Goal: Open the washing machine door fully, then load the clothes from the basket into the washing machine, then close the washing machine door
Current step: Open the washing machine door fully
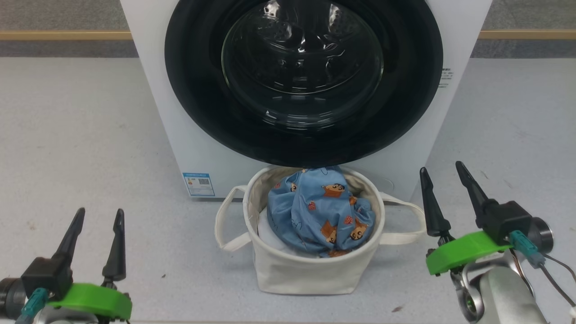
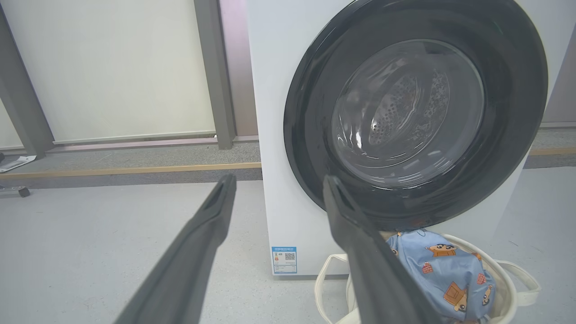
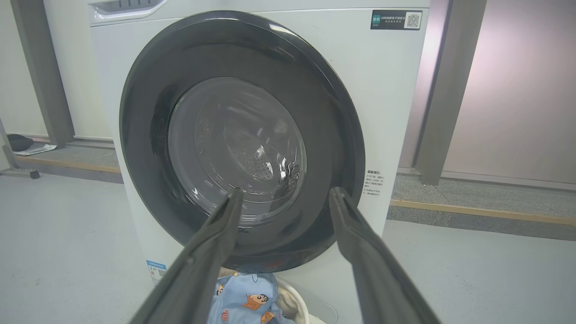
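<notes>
Above the grey floor (image 1: pixel 81 135) before the washing machine (image 1: pixel 150 90), left gripper (image 1: pixel 101 210) and right gripper (image 1: pixel 440 166) gape empty.

Washing machine door (image 1: pixel 303 81): glossy black rim, clear glass centre. Basket (image 1: pixel 310 270), lower centre: matt cream canvas. Clothes (image 1: pixel 321 211): soft printed cloth.

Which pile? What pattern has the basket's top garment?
Garment: light blue with brown cartoon prints; head view best.
</notes>
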`<state>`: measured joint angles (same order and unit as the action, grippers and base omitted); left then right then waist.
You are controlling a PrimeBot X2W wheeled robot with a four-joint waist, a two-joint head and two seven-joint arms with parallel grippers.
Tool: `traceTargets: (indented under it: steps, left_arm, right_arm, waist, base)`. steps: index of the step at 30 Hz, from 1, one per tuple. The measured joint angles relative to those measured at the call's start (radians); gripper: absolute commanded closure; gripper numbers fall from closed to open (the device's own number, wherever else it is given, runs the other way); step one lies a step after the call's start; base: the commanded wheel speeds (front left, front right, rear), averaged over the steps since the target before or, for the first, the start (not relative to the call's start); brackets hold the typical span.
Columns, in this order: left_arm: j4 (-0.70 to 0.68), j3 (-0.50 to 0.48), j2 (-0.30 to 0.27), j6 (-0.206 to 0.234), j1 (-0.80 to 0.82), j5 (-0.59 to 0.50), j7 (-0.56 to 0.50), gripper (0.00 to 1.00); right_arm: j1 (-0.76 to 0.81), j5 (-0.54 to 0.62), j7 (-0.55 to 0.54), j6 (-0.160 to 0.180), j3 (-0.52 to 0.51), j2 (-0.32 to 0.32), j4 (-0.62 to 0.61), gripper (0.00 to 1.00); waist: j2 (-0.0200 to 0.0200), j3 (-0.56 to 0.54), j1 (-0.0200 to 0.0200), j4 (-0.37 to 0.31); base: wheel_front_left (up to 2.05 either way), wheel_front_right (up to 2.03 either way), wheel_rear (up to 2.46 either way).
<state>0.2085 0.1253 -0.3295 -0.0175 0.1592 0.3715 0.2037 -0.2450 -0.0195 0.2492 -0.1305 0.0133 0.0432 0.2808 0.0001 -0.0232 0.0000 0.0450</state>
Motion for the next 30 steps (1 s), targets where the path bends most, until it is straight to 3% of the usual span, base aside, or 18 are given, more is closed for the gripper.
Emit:
traceTargets:
  steps: [30]
  left_arm:
    - [-0.003, 0.003, -0.015, 0.035, 0.000, 0.011, -0.009, 0.00]
  right_arm:
    - [-0.002, -0.009, 0.000, 0.000, 0.004, 0.000, -0.008, 0.00]
  waist:
    - [0.0000, 0.019, 0.0000, -0.004]
  base:
    - [0.84, 1.37, -2.21]
